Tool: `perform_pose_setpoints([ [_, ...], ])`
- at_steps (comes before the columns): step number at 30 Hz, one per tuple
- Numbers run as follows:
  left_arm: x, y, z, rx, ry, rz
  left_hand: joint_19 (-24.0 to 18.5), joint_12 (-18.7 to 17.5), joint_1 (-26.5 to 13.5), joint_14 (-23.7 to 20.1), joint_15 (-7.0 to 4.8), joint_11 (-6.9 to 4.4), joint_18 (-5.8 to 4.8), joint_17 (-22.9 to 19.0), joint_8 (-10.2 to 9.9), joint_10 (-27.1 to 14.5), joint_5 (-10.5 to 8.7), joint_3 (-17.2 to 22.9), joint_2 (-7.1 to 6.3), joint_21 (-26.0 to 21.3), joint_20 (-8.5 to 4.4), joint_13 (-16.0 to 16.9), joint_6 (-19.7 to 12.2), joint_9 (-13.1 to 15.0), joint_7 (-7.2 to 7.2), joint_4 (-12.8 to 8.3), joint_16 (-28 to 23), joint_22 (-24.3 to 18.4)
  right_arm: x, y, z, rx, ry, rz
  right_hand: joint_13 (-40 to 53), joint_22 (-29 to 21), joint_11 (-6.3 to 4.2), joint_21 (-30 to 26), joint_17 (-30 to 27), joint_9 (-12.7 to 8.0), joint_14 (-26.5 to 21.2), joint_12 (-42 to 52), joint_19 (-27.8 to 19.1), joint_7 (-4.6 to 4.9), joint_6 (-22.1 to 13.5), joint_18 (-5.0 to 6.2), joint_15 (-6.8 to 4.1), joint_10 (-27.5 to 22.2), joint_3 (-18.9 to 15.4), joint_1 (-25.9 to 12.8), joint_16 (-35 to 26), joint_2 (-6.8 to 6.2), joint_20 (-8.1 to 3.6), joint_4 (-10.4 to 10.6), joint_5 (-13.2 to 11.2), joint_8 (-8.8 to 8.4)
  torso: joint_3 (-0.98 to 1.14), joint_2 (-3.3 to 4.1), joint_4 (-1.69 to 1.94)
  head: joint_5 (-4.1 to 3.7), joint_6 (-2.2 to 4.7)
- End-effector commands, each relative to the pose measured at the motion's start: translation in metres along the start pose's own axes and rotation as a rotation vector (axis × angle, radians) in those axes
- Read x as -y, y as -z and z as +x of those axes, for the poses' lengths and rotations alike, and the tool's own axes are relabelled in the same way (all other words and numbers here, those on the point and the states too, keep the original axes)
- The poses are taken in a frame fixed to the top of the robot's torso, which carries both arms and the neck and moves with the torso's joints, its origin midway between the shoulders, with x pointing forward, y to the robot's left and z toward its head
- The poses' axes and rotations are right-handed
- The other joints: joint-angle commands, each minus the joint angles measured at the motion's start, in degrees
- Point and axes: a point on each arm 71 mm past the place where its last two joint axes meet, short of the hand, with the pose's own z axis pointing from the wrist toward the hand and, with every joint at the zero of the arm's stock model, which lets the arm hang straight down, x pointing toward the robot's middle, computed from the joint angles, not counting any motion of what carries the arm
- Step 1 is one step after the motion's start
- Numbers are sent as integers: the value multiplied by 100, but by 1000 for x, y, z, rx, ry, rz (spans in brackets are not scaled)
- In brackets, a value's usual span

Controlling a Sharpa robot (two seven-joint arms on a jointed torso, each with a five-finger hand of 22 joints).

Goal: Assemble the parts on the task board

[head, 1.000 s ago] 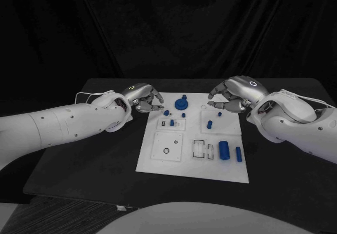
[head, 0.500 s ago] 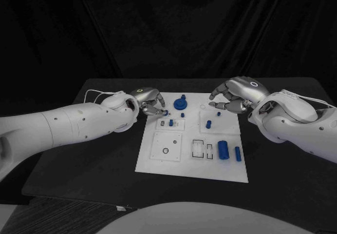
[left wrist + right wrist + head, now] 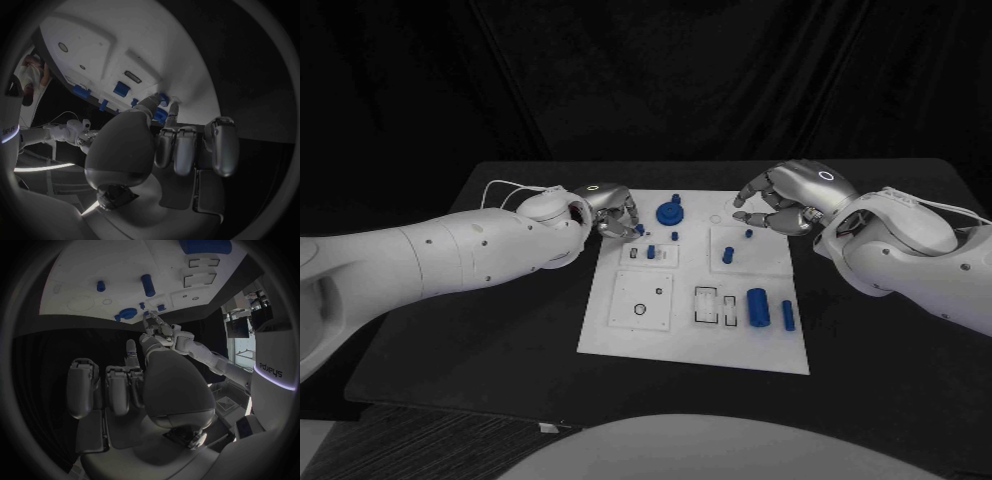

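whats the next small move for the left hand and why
Probably close the fingertips on the small blue peg and lift it straight up. The left hand sits at the white task board's far left corner with its fingertips right at that peg, but a firm grip is not clear. The right hand hovers over the far right edge.

Dim scene, black backdrop, bright white task board (image 3: pixel 675 320), fisheye-bent wrist views.
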Motion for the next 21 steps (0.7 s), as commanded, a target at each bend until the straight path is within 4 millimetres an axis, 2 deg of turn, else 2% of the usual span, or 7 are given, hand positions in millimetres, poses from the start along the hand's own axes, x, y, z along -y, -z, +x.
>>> perform_pose_setpoints([
  [1, 2, -1, 3, -29, -10, -3, 193, 124, 27, 606, 12, 43, -15, 1593, -50, 586, 31, -89, 7, 23, 41, 1540, -98, -62, -6, -45, 102, 1260, 0, 1, 1, -3, -2, 0, 1512, 1297, 1, 31, 1503, -41, 587, 95, 170, 16, 37, -9, 35, 607, 23, 115, 68, -19, 21, -81, -42, -63, 1, 1, 1, 2, 0],
  [9, 6, -4, 3, -29, -10, 10, 192, 124, 33, 606, 4, 30, -13, 1593, -13, 586, -16, -99, 30, 17, 39, 1540, -16, -59, -27, -43, 102, 1259, 0, 2, 4, -9, -5, 1, 1512, 1296, 5, 28, 1504, -42, 587, 95, 169, 19, 38, -8, 39, 607, 18, 105, 69, -16, 23, -76, -51, -64, 2, 3, 2, -1, 0],
  [15, 6, -4, 4, -34, -11, 10, 193, 124, 153, 606, -7, 18, -13, 1593, -12, 586, 106, -48, 64, 14, 29, 1540, 9, -72, -37, -115, 102, 1259, 0, 3, 5, -12, -5, 3, 1512, 1296, 5, 28, 1504, -42, 587, 95, 169, 19, 38, -8, 39, 607, 18, 105, 69, -16, 23, -76, -51, -64, 2, 1, 1, 1, 0],
  [18, 6, -4, 4, -38, -12, 18, 191, 124, 272, 606, -12, 16, -12, 1593, -18, 586, 310, 34, 98, 8, 22, 1540, 22, -90, -36, -201, 102, 1259, 0, 3, 6, -16, -6, 5, 1512, 1295, 6, 25, 1502, -43, 587, 95, 168, 17, 41, -8, 42, 607, 25, 115, 68, -6, 25, -84, -38, -65, 2, 1, 0, 4, 0],
  [19, 6, -4, 4, -40, -12, 23, 191, 124, 349, 606, -14, 14, -12, 1593, -19, 586, 460, 96, 119, 6, 19, 1540, 31, -99, -34, -258, 102, 1259, 1, 3, 6, -17, -6, 6, 1512, 1295, 6, 25, 1502, -43, 587, 95, 168, 17, 41, -8, 42, 607, 25, 115, 68, -6, 25, -84, -38, -65, 2, 1, 0, 5, 0],
  [21, 6, -4, 4, -44, -12, 33, 189, 124, 472, 606, -17, 11, -11, 1593, -13, 586, 570, 210, 144, 2, 16, 1540, 60, -109, -35, -361, 102, 1258, 1, 3, 7, -18, -6, 7, 1512, 1296, 7, 27, 1496, -45, 586, 95, 168, 18, 41, -8, 43, 607, 31, 128, 65, 2, 26, -95, -11, -67, 3, -1, 1, 5, 0],
])
